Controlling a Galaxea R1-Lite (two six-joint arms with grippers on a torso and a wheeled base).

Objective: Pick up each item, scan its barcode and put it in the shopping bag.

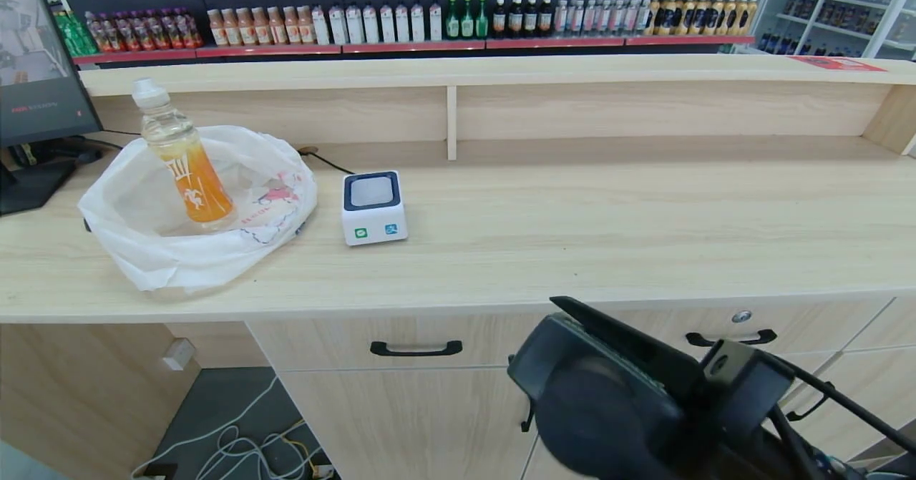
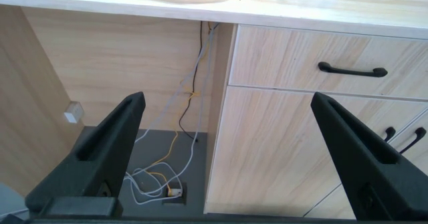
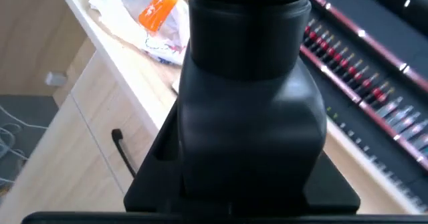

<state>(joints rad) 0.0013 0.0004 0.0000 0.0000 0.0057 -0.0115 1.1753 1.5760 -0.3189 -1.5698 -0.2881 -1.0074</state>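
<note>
item: orange drink bottle [image 1: 187, 169] upright inside shopping bag [image 1: 143, 265], beside barcode scanner [image 1: 373, 207] on counter [image 1: 572, 237] | left gripper [image 2: 227, 100]: jaws apart, empty, below counter edge | right gripper [image 1: 605, 373]: partly closed, holding a black object | risk: tall bottle may topple if the slack bag is nudged

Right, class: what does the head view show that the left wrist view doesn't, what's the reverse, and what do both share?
Head view, not left wrist: the orange drink bottle standing upright in the shopping bag, the monitor, the drink shelves behind. Left wrist, not head: the left gripper, fingers apart. Both: the counter edge, part of that bag and the scanner, a black drawer handle, floor cables.
</note>
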